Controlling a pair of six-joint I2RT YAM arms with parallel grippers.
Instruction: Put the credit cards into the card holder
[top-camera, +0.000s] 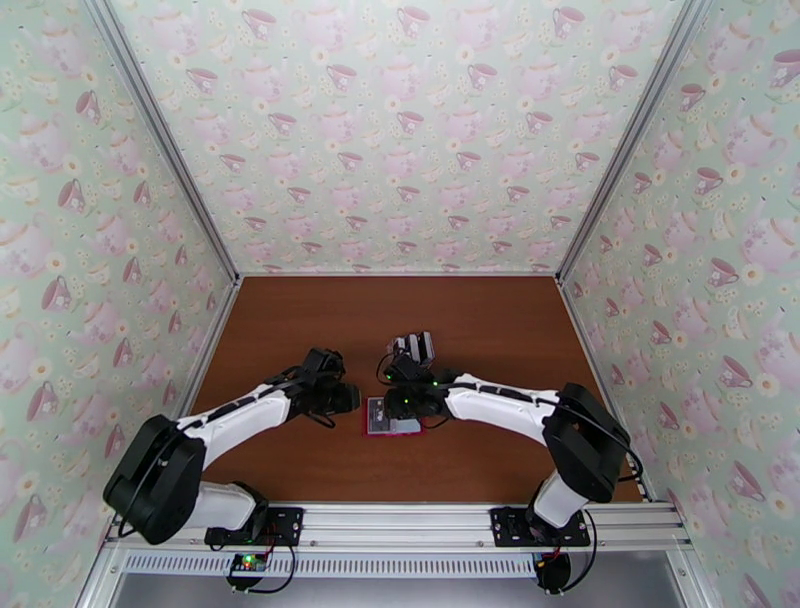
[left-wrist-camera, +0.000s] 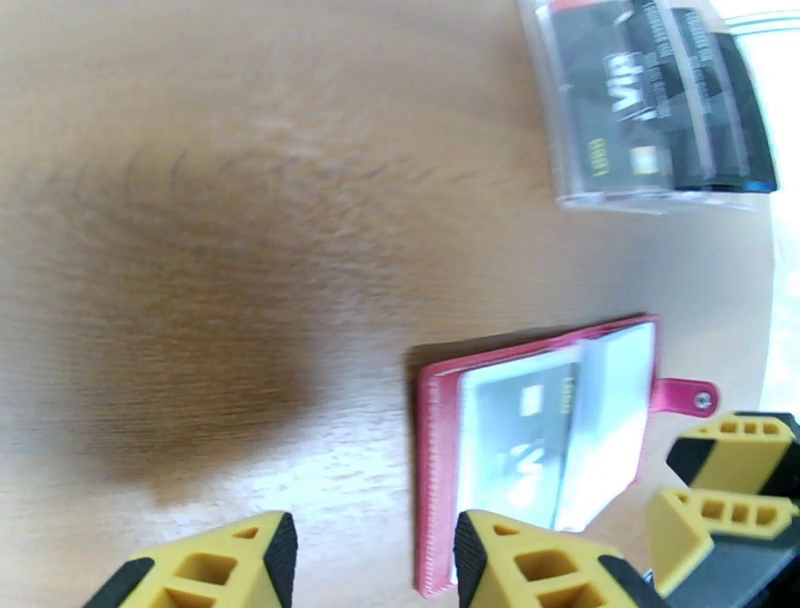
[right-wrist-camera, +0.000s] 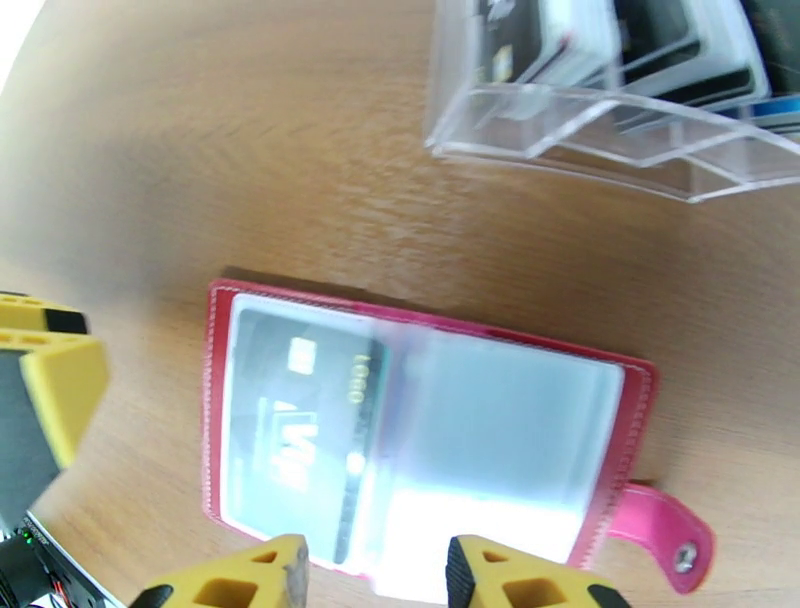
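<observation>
One red leather-like folding card holder (right-wrist-camera: 500, 430) lies open and flat just ahead of the left gripper (left-wrist-camera: 370, 548) and right gripper (right-wrist-camera: 375, 562), both with jaws parted and empty. One frosted pocket holds a black credit card (right-wrist-camera: 290, 440); a pink snap tab (right-wrist-camera: 665, 535) juts from its edge.

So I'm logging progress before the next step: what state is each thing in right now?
Wallet: open flat, clear sleeves up.
Snap tab: unfastened.
Dark card: already inside a wallet sleeve.
Stand: loaded, slots holding cards.
Stand cards: in the slots, not yet moved.
Left gripper: open, empty.
Right gripper: open, empty, over the wallet.
</observation>
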